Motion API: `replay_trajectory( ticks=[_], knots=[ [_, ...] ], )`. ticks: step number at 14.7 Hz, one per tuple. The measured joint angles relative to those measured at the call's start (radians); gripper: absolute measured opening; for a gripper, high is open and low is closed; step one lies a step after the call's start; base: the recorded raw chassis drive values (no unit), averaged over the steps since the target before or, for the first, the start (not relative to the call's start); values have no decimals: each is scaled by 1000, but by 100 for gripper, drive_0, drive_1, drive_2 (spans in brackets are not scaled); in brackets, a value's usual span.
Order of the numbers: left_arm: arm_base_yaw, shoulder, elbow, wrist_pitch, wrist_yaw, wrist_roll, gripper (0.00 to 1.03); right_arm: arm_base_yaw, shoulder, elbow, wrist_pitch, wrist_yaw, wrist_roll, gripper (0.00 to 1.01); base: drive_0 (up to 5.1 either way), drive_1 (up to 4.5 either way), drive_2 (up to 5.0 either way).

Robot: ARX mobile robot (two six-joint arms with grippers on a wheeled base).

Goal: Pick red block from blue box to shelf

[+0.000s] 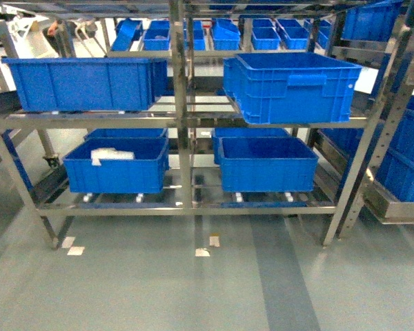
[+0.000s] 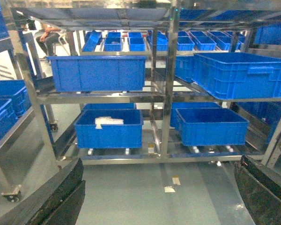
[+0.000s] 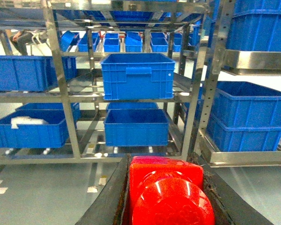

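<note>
The red block [image 3: 166, 192], glossy with its round stud facing the camera, fills the bottom of the right wrist view. My right gripper [image 3: 163, 165] is shut on it, a black finger [image 3: 105, 201] pressed to each side. In the left wrist view my left gripper [image 2: 160, 164] is open, its fingers [image 2: 61, 197] wide apart over bare floor with nothing between them. The steel shelf [image 1: 181, 103] stands ahead in all three views, some way beyond both grippers. Blue boxes are in view on the shelf. Neither gripper appears in the head view.
Dark blue ribbed crates [image 1: 90, 83] sit on the shelf's tiers; the lower left crate [image 1: 117, 165] holds a white bag. A second rack with crates [image 1: 400, 158] stands at the right. Tape marks [image 1: 205, 247] lie on the grey floor before the shelf.
</note>
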Motion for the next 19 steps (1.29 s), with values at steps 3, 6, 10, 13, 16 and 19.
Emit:
replay_trajectory(
  ticks=[3, 6, 10, 13, 16, 19],
  knots=[
    [-1, 0, 0, 3, 1, 0, 98, 0, 0, 0, 0, 0, 0, 28, -56, 77, -190],
    [-1, 0, 0, 0, 0, 0, 98, 0, 0, 0, 1, 0, 0, 28, -15, 385, -415],
    [-1, 0, 0, 3, 0, 0, 98, 0, 0, 0, -2, 0, 0, 28, 4, 412, -405],
    [-1, 0, 0, 1, 0, 0, 98, 0, 0, 0, 0, 0, 0, 28, 5, 415, -406],
    [-1, 0, 0, 0, 0, 0, 98, 0, 0, 0, 0, 0, 0, 28, 0, 414, -414],
    [-1, 0, 0, 1, -2, 0, 98, 0, 0, 0, 2, 0, 0, 28, -3, 412, -418]
  ],
)
